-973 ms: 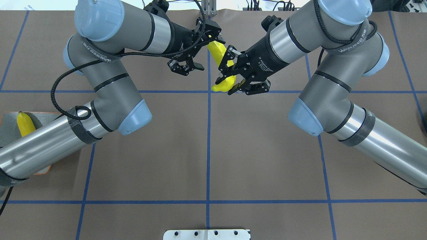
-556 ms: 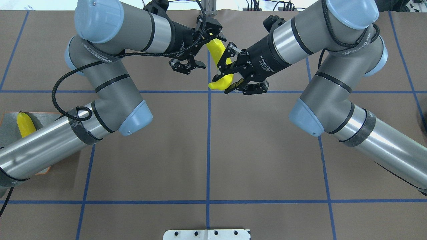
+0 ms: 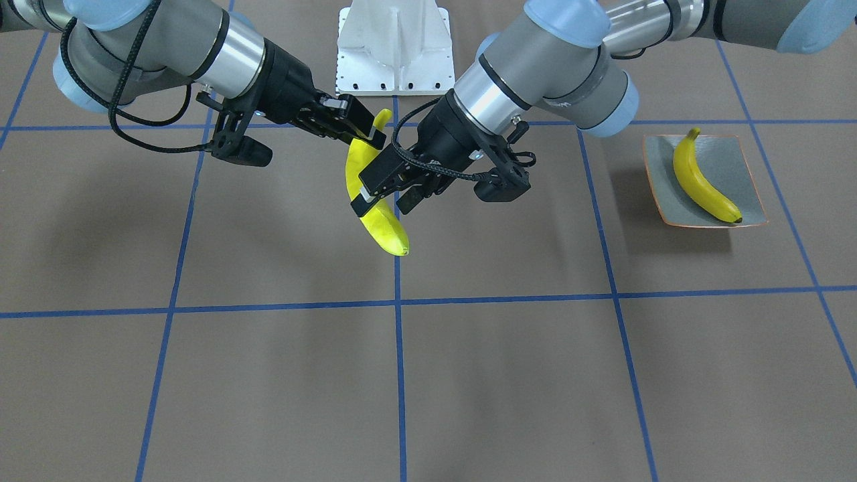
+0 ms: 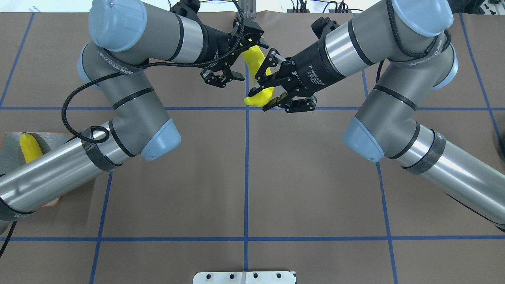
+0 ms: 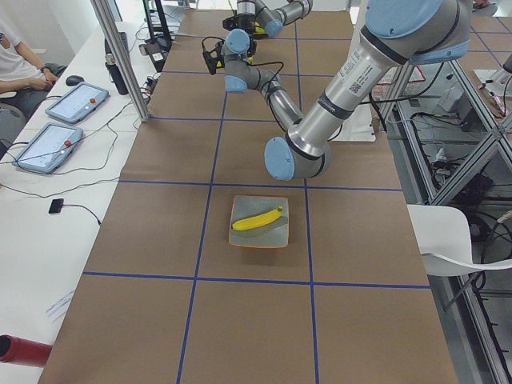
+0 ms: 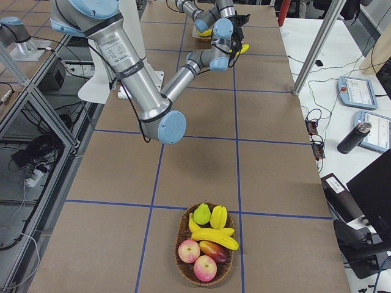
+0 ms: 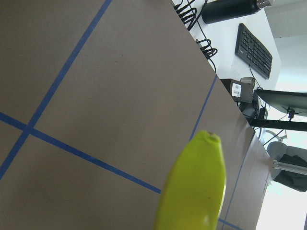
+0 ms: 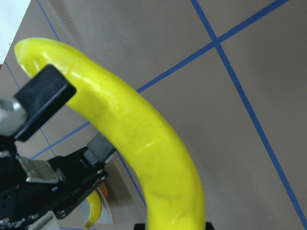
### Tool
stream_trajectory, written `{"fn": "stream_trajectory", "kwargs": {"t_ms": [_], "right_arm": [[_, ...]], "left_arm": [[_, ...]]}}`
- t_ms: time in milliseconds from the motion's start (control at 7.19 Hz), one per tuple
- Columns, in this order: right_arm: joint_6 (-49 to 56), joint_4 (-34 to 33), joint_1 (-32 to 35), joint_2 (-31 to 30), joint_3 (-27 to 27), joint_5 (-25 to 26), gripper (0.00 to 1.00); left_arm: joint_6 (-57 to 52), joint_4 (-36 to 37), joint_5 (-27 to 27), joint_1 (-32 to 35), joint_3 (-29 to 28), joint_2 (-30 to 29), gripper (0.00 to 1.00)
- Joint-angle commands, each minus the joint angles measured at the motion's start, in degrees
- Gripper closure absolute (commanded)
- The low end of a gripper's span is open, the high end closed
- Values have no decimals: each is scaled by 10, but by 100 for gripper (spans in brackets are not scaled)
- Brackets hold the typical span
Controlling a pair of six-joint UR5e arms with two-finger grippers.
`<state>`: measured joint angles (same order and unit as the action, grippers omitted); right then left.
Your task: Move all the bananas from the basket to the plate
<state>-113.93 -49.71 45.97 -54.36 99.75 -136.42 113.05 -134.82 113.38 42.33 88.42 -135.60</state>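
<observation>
While it is suspended above the middle of the worktop (image 3: 509,375), 1 banana (image 3: 383,229) is clamped by the right gripper (image 3: 361,134) near its stem; the left gripper is open around its middle. A 2nd banana (image 3: 693,179) is laid diagonally on the plate (image 3: 733,167). A 3rd banana (image 6: 214,237) is contained in the basket (image 6: 181,229).

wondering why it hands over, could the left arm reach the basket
Probably not: the basket sits at the far end on the robot's right, past the right arm, and the left gripper is open around a banana.
</observation>
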Motion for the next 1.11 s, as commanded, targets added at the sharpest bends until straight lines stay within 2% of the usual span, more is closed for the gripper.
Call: {"fn": "stream_trajectory", "kwargs": {"t_ms": [0,139,278,417,556,834,973], "right_arm": [[-13,20,0,-5,0,-2,100],[-12,20,-3,-5,0,-3,100],[-13,22,-3,-4,0,-3,100],[-13,28,-4,-4,0,-3,100],[-13,28,-4,-4,0,-3,100],[-12,28,-4,-5,1,-3,100],[-11,28,-3,-6,1,0,1]], "left_arm": [[1,0,0,0,0,-1,25],[2,0,0,-1,0,-1,47],[10,-7,-3,0,0,-1,58],[16,-9,-25,-5,0,-2,74],[19,-11,-26,-7,0,-2,100],[21,-14,-26,-7,1,0,100],[21,-14,-25,-6,1,0,100]]}}
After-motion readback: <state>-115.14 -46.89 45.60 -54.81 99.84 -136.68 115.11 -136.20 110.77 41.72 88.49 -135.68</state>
